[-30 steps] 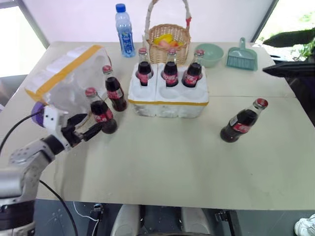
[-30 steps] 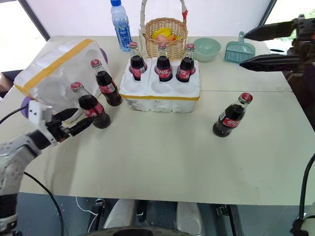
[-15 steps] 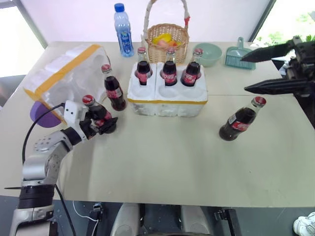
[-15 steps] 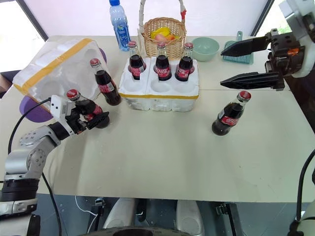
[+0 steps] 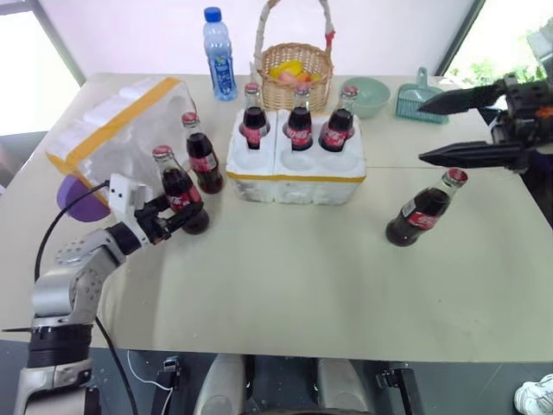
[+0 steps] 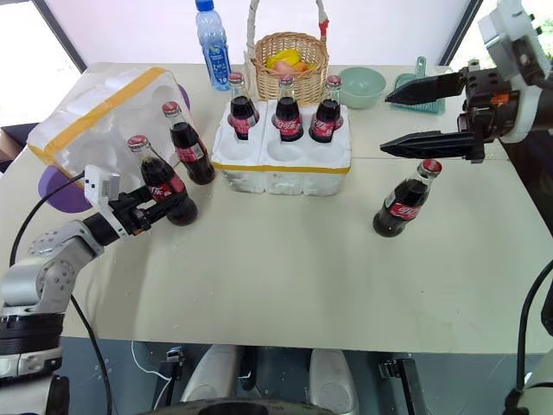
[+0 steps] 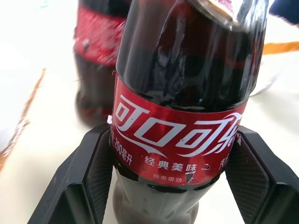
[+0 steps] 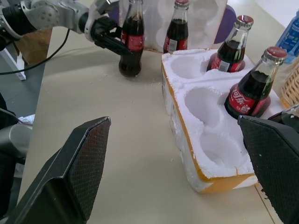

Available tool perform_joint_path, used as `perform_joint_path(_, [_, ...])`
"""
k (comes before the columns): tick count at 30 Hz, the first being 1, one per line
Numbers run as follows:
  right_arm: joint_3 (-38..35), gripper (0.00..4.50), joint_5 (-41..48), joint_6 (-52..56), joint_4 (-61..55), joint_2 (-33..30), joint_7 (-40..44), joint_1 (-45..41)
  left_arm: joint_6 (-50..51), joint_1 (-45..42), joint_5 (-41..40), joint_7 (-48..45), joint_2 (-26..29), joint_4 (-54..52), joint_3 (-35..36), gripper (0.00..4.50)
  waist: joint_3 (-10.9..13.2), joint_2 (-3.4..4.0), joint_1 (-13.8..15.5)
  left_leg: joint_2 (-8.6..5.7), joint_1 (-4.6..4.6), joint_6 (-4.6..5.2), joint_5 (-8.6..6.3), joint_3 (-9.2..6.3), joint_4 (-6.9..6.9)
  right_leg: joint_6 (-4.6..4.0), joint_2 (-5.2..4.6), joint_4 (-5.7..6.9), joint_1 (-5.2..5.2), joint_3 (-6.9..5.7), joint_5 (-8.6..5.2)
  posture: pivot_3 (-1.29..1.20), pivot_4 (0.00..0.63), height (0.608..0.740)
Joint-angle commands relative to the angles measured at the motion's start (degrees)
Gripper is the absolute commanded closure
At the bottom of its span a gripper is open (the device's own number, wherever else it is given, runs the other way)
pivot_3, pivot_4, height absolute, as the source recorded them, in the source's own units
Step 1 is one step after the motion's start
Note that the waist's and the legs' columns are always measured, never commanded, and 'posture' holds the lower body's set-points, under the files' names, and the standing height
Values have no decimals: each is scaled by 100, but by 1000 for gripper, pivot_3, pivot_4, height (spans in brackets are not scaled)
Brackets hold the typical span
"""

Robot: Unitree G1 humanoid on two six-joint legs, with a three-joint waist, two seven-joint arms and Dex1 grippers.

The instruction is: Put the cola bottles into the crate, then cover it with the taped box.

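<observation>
Now my left gripper (image 5: pixel 175 220) clamps a cola bottle (image 5: pixel 180 191), seemingly snug, left of crate (image 5: pixel 295 173); right gripper (image 6: pixel 413 112) gapes.

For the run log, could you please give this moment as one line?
left gripper: around cola bottle | right gripper: open, raised | crate: three bottles in

Silver-grey left arm (image 5: pixel 73 275) trailing black cable; white wrist; black-fingered left hand (image 5: pixel 173 220).
</observation>
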Motion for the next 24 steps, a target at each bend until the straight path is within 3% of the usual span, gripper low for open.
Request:
perform_joint_path(1, [-200, 0, 55, -93, -158, -4, -31, 12, 694, -224, -1060, -340, 380, -1072, 316, 1721, 3, -5, 0, 1, -1, 0, 0, -1, -1, 0, 0, 0, -1, 0, 0, 0, 150, 740])
perform_joint_path(4, [-171, 0, 39, -90, -189, 21, -72, 17, 1198, -536, -1680, -452, 580, -1499, 192, 1721, 4, -5, 13, 0, -3, 1, -1, -1, -1, 1, -1, -1, -1, 0, 0, 0, 150, 740])
perform_joint_path(8, [-129, 0, -50, -162, -193, 50, -122, 49, 1361, -1592, -1931, -43, 119, -1425, -172, 1721, 4, -6, 29, -3, -1, 0, 1, -4, 10, 4, 2, 1, 7, -2, 2, 0, 150, 740])
perform_joint_path(16, [-134, 0, -155, -262, -279, 242, -454, 159, -198, -3703, 356, 929, -1615, 733, -1559, 1721, 8, -14, -4, -31, 5, 2, 4, 10, 45, 48, 9, -1, 36, 1, 27, 0, 150, 740])
perform_joint_path(24, [-291, 0, -214, -304, -429, 295, -809, 386, -1139, -4265, 1615, 887, -2306, 2430, -2102, 1721, 9, -14, 7, -26, -7, 4, 4, 18, 12, 50, 15, -1, 1, 2, 27, 0, 150, 740])
